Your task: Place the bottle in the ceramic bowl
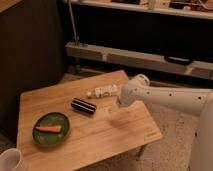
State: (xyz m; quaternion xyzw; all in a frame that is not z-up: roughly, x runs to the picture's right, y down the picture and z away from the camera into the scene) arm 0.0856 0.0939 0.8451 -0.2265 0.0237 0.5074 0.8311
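Note:
The bottle (102, 92) is small and clear with a white cap and lies on its side on the wooden table (80, 145), toward the far side. The ceramic bowl (51, 129) is a shallow dark-green dish at the table's front left, with an orange carrot-like piece (48, 128) lying in it. My white arm (165, 97) reaches in from the right. My gripper (115, 111) hangs down just right of and in front of the bottle, well above the table top and apart from the bottle.
A black ribbed cylinder (83, 106) lies between the bottle and the bowl. A white mug-like vessel (10, 160) stands at the front left corner. Behind the table are a dark wall and a low shelf (140, 59).

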